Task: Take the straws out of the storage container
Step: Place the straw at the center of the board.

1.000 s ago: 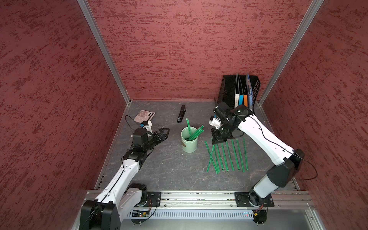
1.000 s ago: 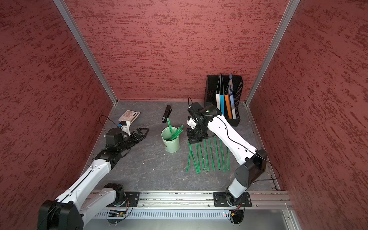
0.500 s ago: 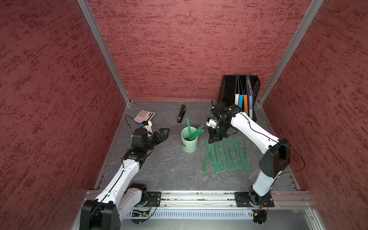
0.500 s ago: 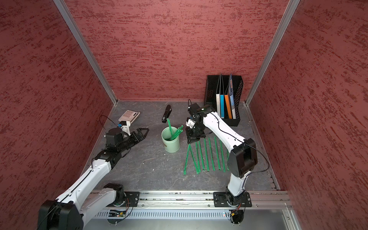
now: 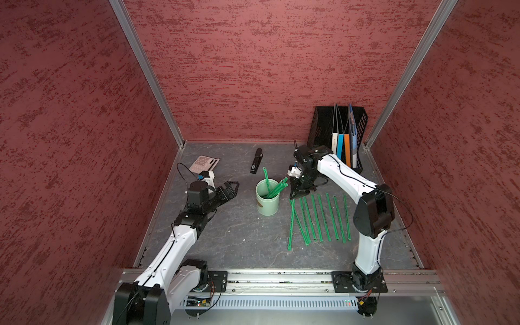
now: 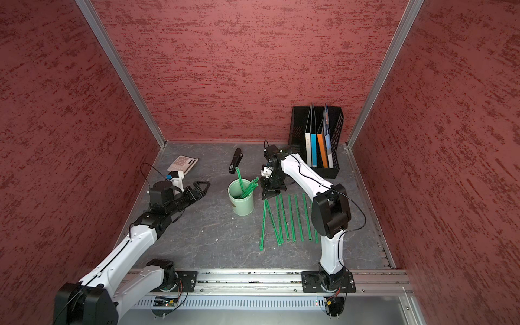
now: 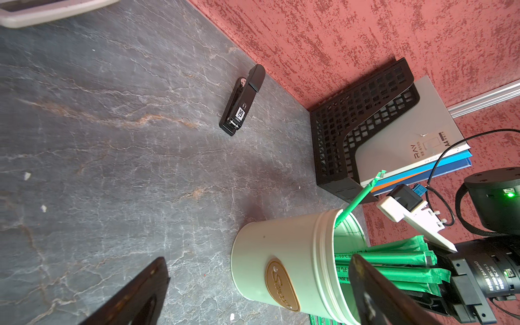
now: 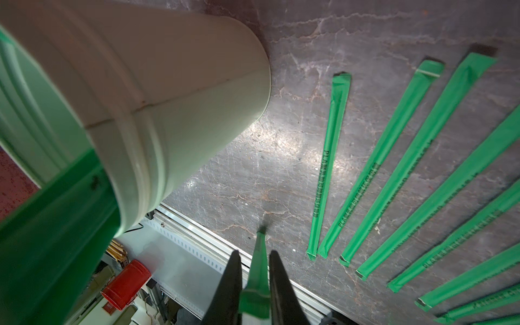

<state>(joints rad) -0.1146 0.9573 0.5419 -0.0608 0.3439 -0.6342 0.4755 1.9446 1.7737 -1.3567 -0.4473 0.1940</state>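
Green straws (image 5: 278, 187), a small bunch, lean out of the storage container (image 5: 267, 206) over the rim on its right-arm side; one more stands steeper, tipped toward the back wall. Container upright on the grey stone-look table (image 5: 239, 242). Loose straws (image 5: 323, 218) lie flat in a rough row just beside the container on that same side, not touching it. Right gripper (image 8: 255, 251) points down close beside the container's rim, over the row's back end. Its fingers (image 8: 229, 284) stand narrowly apart with one straw (image 8: 254, 281) between them, lower tip at the table; whether the pads pinch it, cannot tell. Left gripper (image 5: 232, 189) on the container's opposite side, well apart, spread wide, nothing in it. Black stapler (image 5: 256, 161) behind the container. Calculator (image 5: 204, 163) behind the left gripper. Black mesh file rack (image 5: 320, 123) with folders (image 5: 344, 146) in the back corner past the right gripper.
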